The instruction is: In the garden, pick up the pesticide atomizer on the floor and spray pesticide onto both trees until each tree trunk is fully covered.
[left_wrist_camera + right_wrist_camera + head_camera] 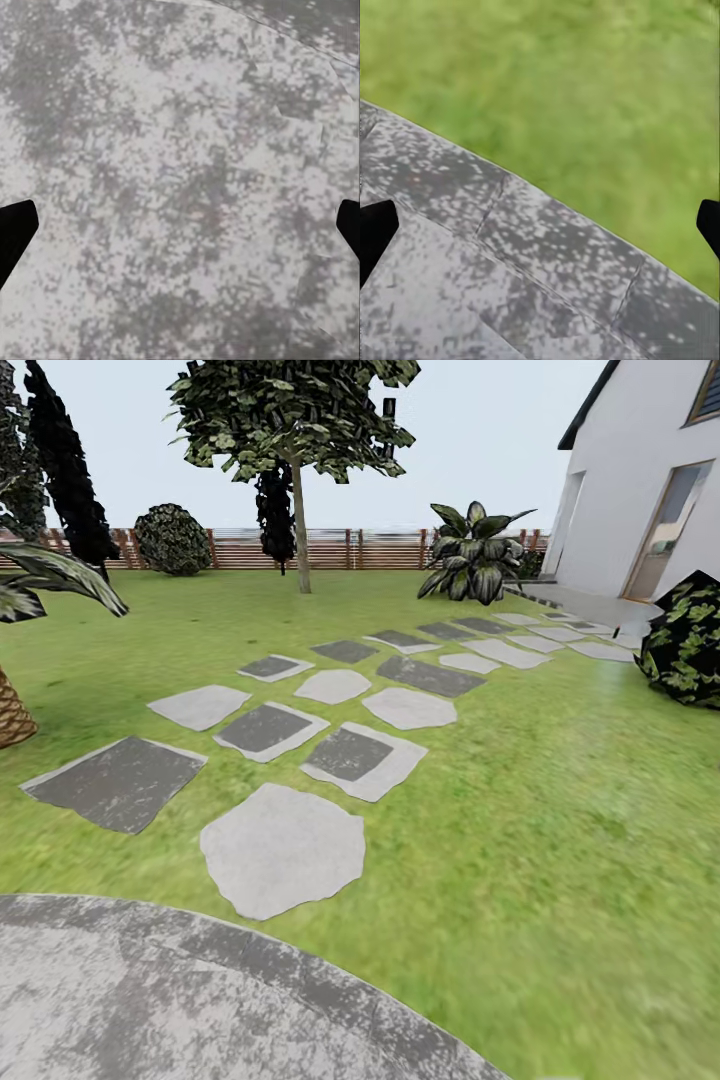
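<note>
The garden lawn (560, 810) stretches ahead to a brown slat fence (330, 548). One tall tree stands far off before the fence, with a bare, thin-looking grey-brown trunk (300, 530) under a blocky dark-green crown (290, 410). In the left wrist view my left gripper (180, 229) is open over mottled grey paving (180, 150), its black fingertips (15, 232) wide apart with nothing between them. My right gripper (540, 229) is open too, hanging over the paving's curved edge (547, 202) where it meets the grass (570, 90).
Grey stepping stones (280, 845) lead across the lawn toward a white house (640, 480). A scaly palm (15, 710) stands close on the left, dark cypresses (65, 460) behind it. A leafy bush (690, 640) is at the right, a broad-leaved plant (475, 555) by the fence.
</note>
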You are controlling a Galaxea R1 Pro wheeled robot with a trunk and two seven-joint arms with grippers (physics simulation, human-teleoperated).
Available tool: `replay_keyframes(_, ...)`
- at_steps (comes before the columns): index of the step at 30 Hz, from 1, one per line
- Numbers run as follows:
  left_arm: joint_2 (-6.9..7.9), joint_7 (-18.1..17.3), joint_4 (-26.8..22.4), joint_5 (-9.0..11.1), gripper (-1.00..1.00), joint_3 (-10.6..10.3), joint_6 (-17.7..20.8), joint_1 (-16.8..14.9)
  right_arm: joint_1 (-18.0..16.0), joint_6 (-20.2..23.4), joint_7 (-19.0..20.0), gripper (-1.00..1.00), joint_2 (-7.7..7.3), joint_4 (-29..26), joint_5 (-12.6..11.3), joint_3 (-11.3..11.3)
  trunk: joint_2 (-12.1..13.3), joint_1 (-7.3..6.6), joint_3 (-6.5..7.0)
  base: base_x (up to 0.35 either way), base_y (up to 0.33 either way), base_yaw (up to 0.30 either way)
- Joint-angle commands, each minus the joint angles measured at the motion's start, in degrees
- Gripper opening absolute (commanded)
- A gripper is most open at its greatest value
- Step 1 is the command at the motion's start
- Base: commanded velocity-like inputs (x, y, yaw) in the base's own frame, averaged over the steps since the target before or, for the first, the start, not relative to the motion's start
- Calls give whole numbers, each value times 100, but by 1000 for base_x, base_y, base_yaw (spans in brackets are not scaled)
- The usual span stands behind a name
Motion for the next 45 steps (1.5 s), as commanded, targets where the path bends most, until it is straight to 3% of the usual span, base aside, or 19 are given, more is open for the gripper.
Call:
replay_keyframes(1,0,3,5,30,100,-2,-21,-3,-1,-16,-12,100,0,3,3,0,-2,2,-5,334,87,0)
replay_keyframes(45,0,3,5,29,100,-2,-26,-11,0,-16,-11,100,0,3,0,7,-2,2,-5,334,81,0)
